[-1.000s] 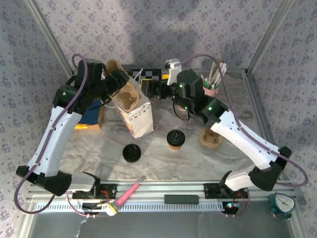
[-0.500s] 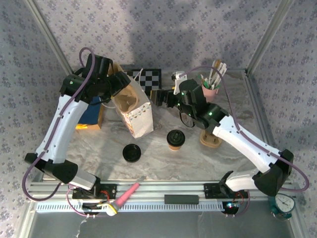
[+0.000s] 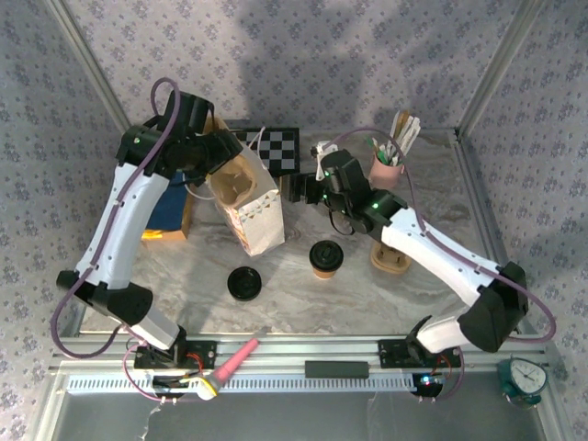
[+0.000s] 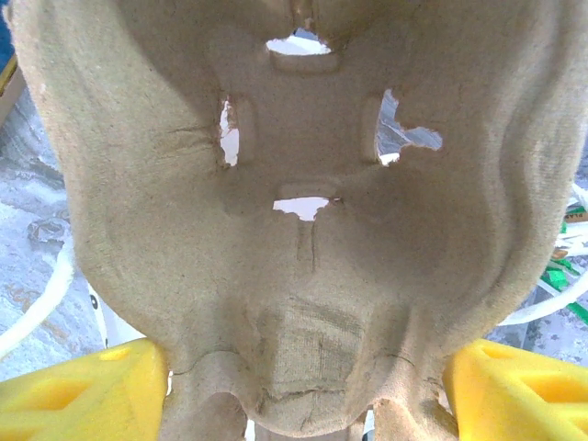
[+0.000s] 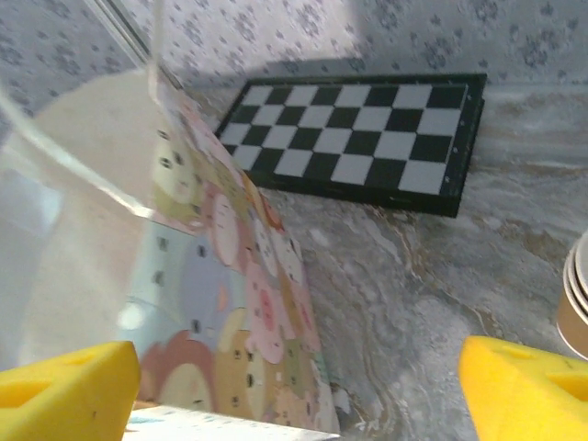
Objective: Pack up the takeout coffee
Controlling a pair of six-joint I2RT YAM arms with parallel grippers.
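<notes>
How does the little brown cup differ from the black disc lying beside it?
The cup stands upright, tan sides under a black top; the loose lid lies flat, black all over. The cup is taller, the lid a low disc. Both are round and rest on the marble table, apart from each other.

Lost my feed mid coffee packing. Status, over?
Left gripper gripping cup tray in bag. Right gripper open beside bag. Coffee cup on table, untouched. Nothing blocks it.
</notes>
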